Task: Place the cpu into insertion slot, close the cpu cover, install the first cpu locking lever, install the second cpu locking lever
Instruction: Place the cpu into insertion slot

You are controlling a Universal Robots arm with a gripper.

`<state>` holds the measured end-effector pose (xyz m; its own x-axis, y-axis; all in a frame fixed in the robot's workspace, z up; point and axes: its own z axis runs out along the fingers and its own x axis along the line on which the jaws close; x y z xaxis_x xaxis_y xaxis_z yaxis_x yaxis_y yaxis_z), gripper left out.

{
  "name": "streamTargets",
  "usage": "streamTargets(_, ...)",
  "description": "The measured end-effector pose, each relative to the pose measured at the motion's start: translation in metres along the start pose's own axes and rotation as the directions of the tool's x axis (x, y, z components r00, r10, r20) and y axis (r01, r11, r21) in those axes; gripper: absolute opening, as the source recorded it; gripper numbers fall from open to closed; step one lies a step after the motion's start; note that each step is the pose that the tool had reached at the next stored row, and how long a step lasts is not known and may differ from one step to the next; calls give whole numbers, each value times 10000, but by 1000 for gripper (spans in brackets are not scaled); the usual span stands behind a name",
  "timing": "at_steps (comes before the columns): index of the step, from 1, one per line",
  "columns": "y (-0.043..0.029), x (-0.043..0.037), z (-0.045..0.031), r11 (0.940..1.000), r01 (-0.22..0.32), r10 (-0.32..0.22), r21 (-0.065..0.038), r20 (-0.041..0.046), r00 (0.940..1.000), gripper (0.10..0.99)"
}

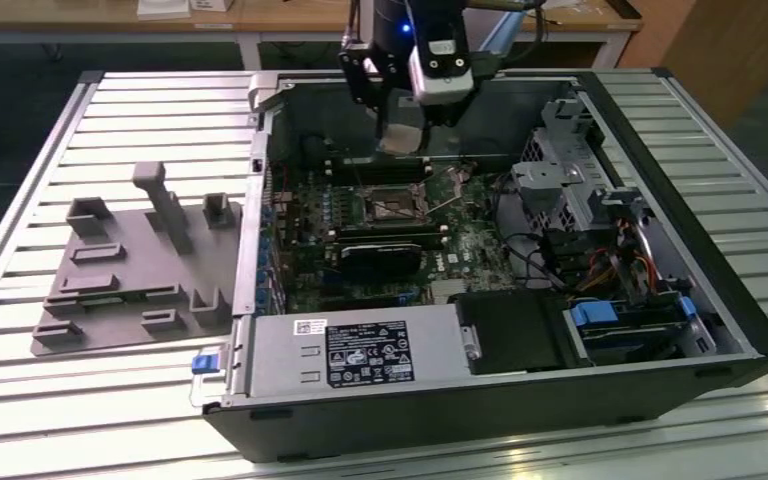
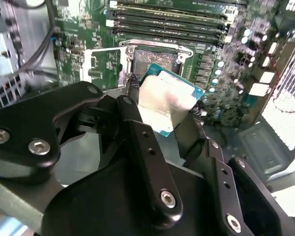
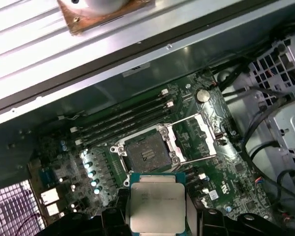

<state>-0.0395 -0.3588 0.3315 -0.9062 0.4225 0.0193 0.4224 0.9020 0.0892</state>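
First wrist view: the end effector [image 3: 157, 222] pinches the cpu [image 3: 157, 200] by two opposite edges, metal top facing the camera. The chip hangs near the insertion slot [image 3: 146, 155], not seated. The cpu cover [image 3: 210, 138] lies flipped open beside the slot, which leaves the socket bare to receive the chip.

The insertion slot [image 3: 146, 155] lies unobstructed; cpu cover [image 3: 210, 135] stands open alongside.

Exterior view high; both wrist views share insertion slot [image 3: 148, 153] [image 2: 155, 59].
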Motion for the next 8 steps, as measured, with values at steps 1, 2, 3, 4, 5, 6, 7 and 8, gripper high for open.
streamTargets(1, 0, 0, 6, 9998, -181, 181, -4, 16, 9998, 537)
streamTargets(2, -1, 0, 13, 9994, -358, 358, -7, 31, 9994, 537)
streamTargets(3, -2, 0, 20, 9985, -554, 554, -12, 49, 9985, 537)
streamTargets(4, -2, 0, 27, 9974, -715, 715, -17, 63, 9974, 537)
streamTargets(5, -3, -1, 34, 9960, -895, 895, -22, 79, 9960, 537)
streamTargets(6, -4, -1, 43, 9940, -1089, 1089, -26, 96, 9940, 537)
streamTargets(7, -5, -1, 50, 9919, -1267, 1267, -32, 111, 9919, 537)
streamTargets(8, -5, -1, 57, 9895, -1445, 1445, -38, 127, 9894, 537)
